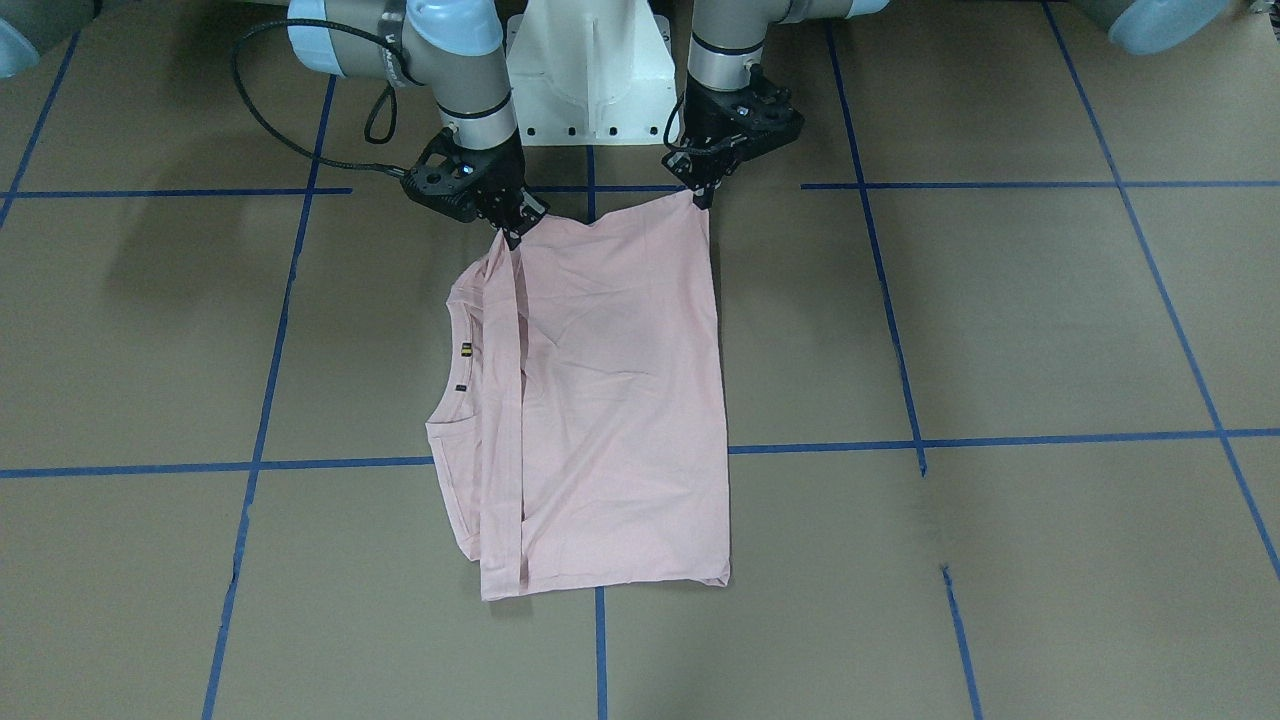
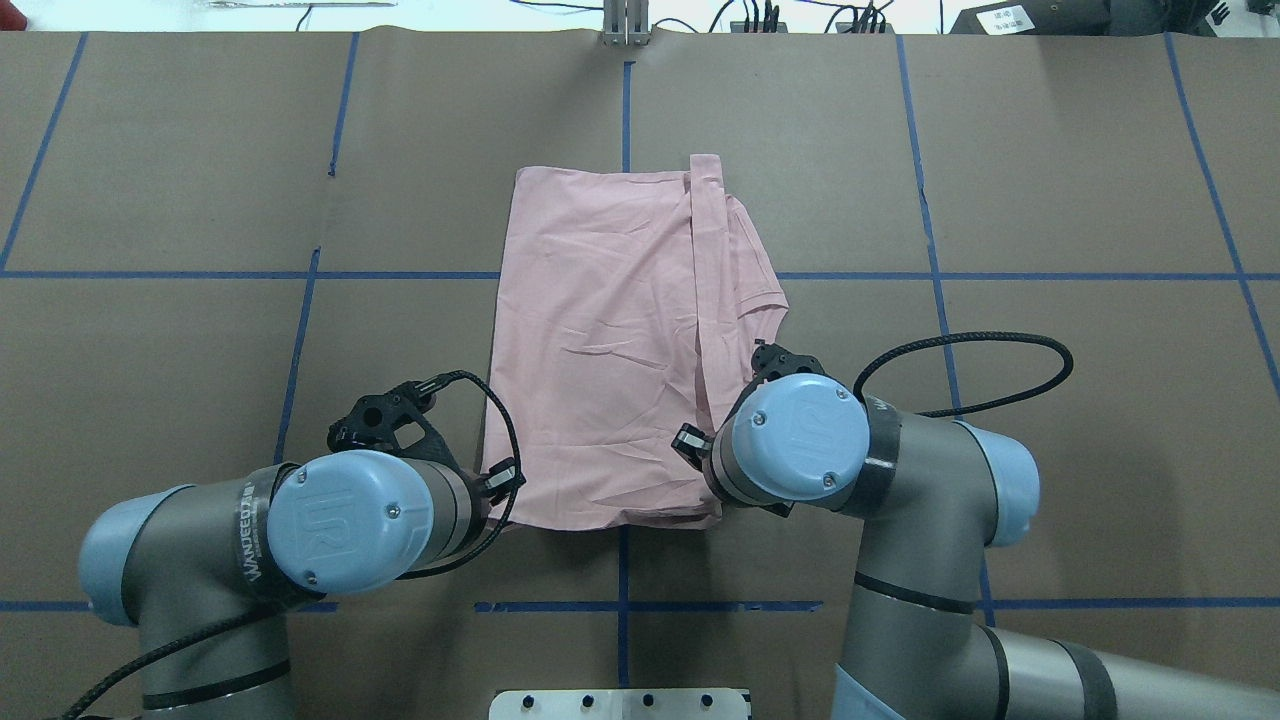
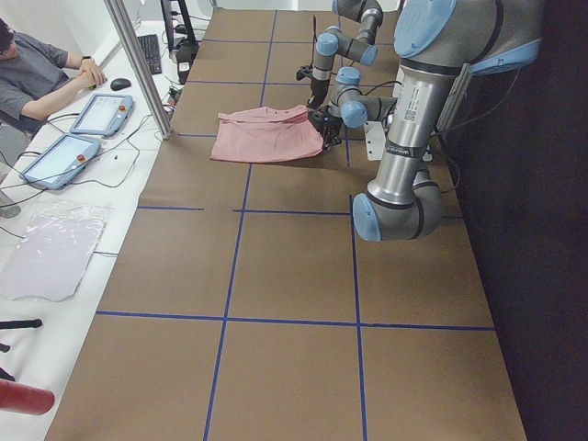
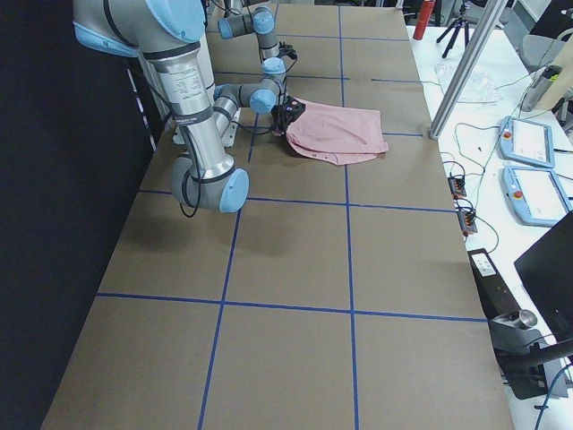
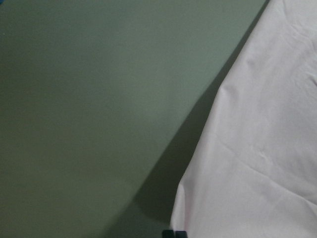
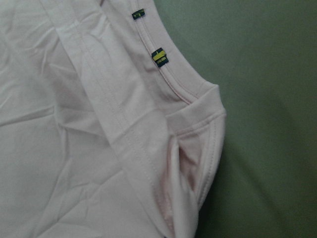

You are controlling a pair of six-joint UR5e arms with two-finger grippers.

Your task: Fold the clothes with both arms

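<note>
Two points on the robot-side edge of the shirt (image 1: 620, 400) are pinched. The left gripper (image 1: 703, 192) has its fingers closed tight on one corner, and the cloth rises to a small peak at the tips. The right gripper (image 1: 513, 228) is likewise clamped on the edge at the other side, just where a long hem strip (image 1: 518, 420) begins. That strip runs straight across the cloth to the far edge.

The shirt lies folded in the middle of the table (image 1: 1000, 320), nearer the operators' edge than the robot's edge, with its plain pink side up. It is flat but creased, apart from the pinched edge. Its neckline (image 1: 450, 385) and a sleeve (image 6: 198, 148) stick out past the strip on the robot's right. The right wrist camera shows two small tags (image 6: 159, 56) on the neckband, yellow and dark (their lettering is too small to read).

From the left wrist camera, pink cloth fills the right half and bare table the left, with a shadow between them. Two dark fingertips (image 5: 174, 233) sit together at the bottom edge.

Blue tape lines (image 1: 1000, 185) divide the brown table into squares. A white pedestal (image 1: 590, 70) stands between the arms at the robot's edge. A seated person (image 3: 37, 78) is at a side bench beyond the operators' edge.
</note>
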